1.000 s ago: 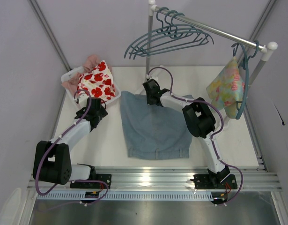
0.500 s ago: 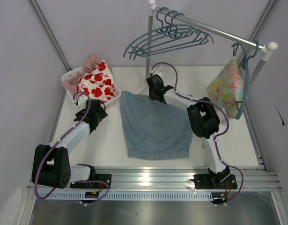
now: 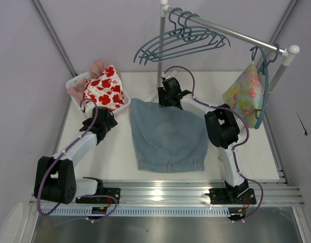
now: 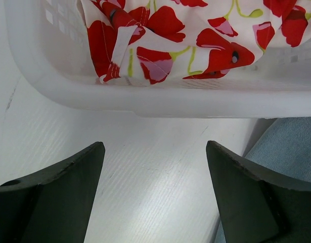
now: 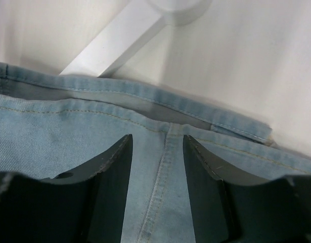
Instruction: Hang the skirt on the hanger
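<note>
The right hand (image 5: 158, 147) is at the far hem of the skirt (image 3: 168, 134), which lies flat on the tabletop (image 4: 150, 167). Its fingers are parted with no denim pinched, and its wrist hides them from above. The left hand (image 4: 155, 152), wide open, is left of the skirt. The hanger (image 3: 185, 36) hangs beyond the skirt, bunched among identical ones.

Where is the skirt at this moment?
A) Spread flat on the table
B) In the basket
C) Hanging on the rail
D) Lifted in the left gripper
A: the skirt lies spread flat on the table, outside the basket and below the rail.
</note>
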`<state>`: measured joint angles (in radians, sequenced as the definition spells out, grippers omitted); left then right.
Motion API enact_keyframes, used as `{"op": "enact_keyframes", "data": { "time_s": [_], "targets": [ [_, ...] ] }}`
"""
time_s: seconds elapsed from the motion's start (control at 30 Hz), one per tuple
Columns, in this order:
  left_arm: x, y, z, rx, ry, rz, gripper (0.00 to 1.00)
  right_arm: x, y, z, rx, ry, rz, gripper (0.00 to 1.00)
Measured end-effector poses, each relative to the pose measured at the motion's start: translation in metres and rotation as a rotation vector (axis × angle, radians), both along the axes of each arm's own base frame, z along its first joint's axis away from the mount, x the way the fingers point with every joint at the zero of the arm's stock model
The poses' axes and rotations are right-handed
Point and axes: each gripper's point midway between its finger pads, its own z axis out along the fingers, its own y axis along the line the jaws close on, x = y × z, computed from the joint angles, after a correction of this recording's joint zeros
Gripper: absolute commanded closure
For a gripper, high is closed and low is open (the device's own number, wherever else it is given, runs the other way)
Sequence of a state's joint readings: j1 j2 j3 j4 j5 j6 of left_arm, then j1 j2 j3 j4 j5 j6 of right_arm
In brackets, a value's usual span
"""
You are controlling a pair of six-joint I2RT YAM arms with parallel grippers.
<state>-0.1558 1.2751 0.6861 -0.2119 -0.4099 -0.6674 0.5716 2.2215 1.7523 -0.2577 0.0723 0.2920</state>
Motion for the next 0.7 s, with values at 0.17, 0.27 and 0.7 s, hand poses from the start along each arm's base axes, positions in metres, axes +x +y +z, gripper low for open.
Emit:
{"op": "enact_keyframes", "data": {
  "time_s": [0.17, 0.27, 0.7],
  "targets": [
    [0.001, 0.0, 0.0, 0.001, -0.002, -0.006, 0.12, -0.002, 0.012, -0.007, -0.014, 0.0, 0.039, 0.49],
    [0.001, 0.0, 0.001, 0.005, -0.001, -0.011, 0.12, -0.004, 0.017, -0.018, -0.034, 0.008, 0.054, 0.49],
    [0.001, 0.0, 0.001, 0.01, -0.002, -0.015, 0.11, 0.005, 0.015, -0.034, -0.158, -0.012, 0.037, 0.69]
  ]
}}
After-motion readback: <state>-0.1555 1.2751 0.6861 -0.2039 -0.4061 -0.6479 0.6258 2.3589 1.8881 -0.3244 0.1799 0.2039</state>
